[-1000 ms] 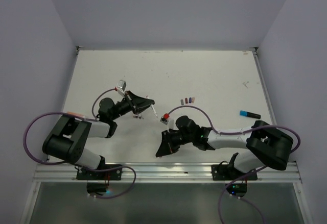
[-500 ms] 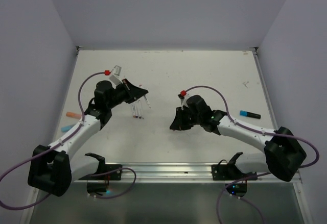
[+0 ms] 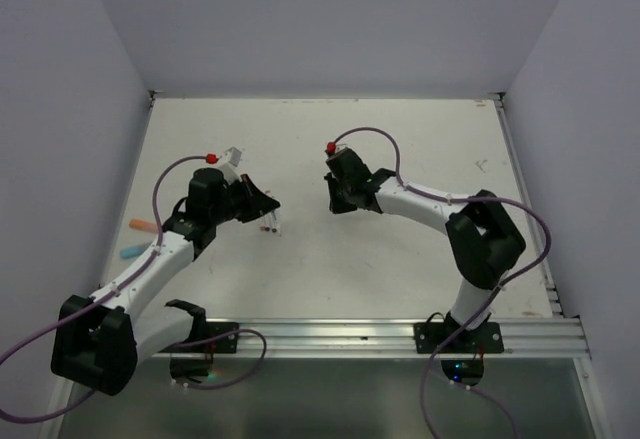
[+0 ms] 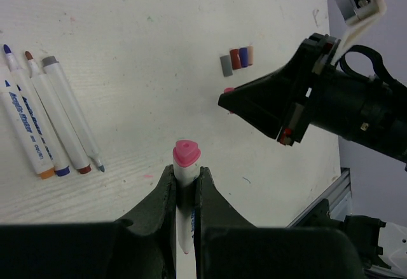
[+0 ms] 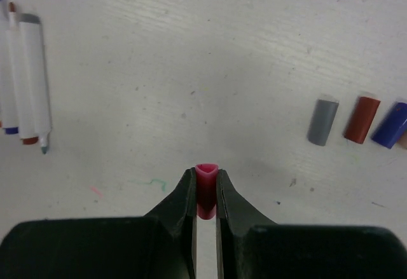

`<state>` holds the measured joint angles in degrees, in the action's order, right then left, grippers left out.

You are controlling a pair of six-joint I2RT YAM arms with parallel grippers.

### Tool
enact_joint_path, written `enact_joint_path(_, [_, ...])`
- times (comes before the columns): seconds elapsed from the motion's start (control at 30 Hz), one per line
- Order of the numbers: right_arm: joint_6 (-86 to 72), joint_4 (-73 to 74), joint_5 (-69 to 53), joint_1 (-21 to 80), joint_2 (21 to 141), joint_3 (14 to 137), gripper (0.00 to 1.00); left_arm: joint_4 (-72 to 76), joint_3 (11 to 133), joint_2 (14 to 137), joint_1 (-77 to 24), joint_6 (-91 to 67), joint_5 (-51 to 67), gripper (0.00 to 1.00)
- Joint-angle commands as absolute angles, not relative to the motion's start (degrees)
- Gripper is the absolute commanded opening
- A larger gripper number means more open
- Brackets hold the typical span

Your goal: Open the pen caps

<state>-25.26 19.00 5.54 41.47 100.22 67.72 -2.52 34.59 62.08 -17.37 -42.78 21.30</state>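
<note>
My left gripper (image 4: 186,171) is shut on a white pen barrel (image 4: 186,158) with a pink end plug; its pink tip sticks out from the fingertips. My right gripper (image 5: 206,176) is shut on a small pink pen cap (image 5: 206,193), held above the table and apart from the pen. In the top view the left gripper (image 3: 262,204) and right gripper (image 3: 333,197) face each other with a gap between. Grey (image 5: 322,121), dark red (image 5: 362,119) and blue (image 5: 391,125) caps lie loose in a row on the table. The right gripper also shows in the left wrist view (image 4: 232,100).
Several uncapped white pens (image 4: 44,120) lie side by side on the table, also in the right wrist view (image 5: 28,75) and below my left gripper in the top view (image 3: 268,227). An orange marker (image 3: 143,226) and a pale blue marker (image 3: 132,252) lie at the left edge.
The right gripper has swung toward the far side, now level with the left gripper. The left gripper has shifted slightly nearer. Both stay shut.
</note>
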Motion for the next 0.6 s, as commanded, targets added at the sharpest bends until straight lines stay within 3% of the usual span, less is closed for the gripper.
enact_joint_path(0.0, [-24.17, 22.41, 11.69, 39.64, 105.01, 72.68, 0.00, -4.48, 34.89, 61.08, -17.49, -40.17, 21.00, 0.00])
enact_joint_path(0.57, [-22.15, 23.55, 19.60, 37.00, 114.69, 77.26, 0.00, -2.11, 37.09, 68.02, -21.62, -39.73, 19.95, 0.00])
